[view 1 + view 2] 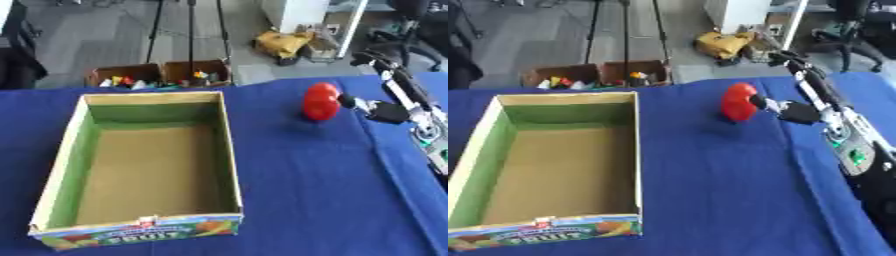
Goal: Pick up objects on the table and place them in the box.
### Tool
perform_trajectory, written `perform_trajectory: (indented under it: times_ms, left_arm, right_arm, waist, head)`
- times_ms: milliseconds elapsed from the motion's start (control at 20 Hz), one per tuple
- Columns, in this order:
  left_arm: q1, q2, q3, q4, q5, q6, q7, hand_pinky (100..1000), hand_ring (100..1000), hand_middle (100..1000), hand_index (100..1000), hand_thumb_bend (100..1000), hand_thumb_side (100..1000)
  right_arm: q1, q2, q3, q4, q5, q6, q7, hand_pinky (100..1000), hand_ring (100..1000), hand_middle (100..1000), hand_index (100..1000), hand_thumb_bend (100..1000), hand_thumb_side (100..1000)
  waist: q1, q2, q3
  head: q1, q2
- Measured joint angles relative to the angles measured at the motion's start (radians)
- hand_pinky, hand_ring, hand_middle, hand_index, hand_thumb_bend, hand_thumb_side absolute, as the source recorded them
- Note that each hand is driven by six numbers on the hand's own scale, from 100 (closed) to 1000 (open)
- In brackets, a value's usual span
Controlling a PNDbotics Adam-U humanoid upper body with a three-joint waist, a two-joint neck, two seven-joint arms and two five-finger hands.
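Note:
A red rounded object stands tall over the blue tablecloth right of centre, with a faint shadow under it; I cannot tell whether it touches the cloth. My right hand comes in from the right edge, and its dark fingers are at the object's right side. The open cardboard box, green inside with a brown floor and a fruit print on the front wall, sits at the left with nothing in it. My left hand shows in neither view.
Beyond the table's far edge two small cardboard boxes with coloured items stand on the floor, beside tripod legs and a yellow bag. Blue cloth stretches between the box and the red object.

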Motion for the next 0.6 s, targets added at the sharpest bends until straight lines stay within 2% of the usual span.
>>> perform_trajectory:
  times_ms: [200,250,300,600]
  left_arm:
    - [0.003,0.000,0.000,0.000,-0.008,-0.001,0.001,568,719,686,901,100,797]
    - [0.003,0.000,0.000,0.000,-0.008,-0.001,0.001,568,719,685,901,100,797]
    - [0.003,0.000,0.000,0.000,-0.009,-0.001,0.001,569,719,685,901,100,797]
    - [0.003,0.000,0.000,0.000,-0.009,0.003,-0.003,568,717,685,901,100,799]
  right_arm:
    - [0.005,-0.001,0.003,-0.005,-0.027,-0.013,0.010,925,1000,785,1000,713,946]
    - [0.006,-0.001,0.006,-0.011,-0.033,-0.016,0.014,924,1000,786,1000,738,939]
    - [0.008,-0.001,0.008,-0.016,-0.036,-0.018,0.020,924,1000,786,1000,714,946]
    - [0.007,0.001,0.022,-0.043,-0.041,-0.028,0.035,924,1000,791,1000,711,936]
  waist:
    - [-0.006,0.005,0.000]
    - [-0.006,0.005,0.001]
    - [-0.007,0.006,0.003]
    - [-0.013,0.008,0.016]
  head:
    - [-0.003,0.000]
    - [-0.003,0.000]
    - [-0.003,0.001]
    - [-0.010,0.001]
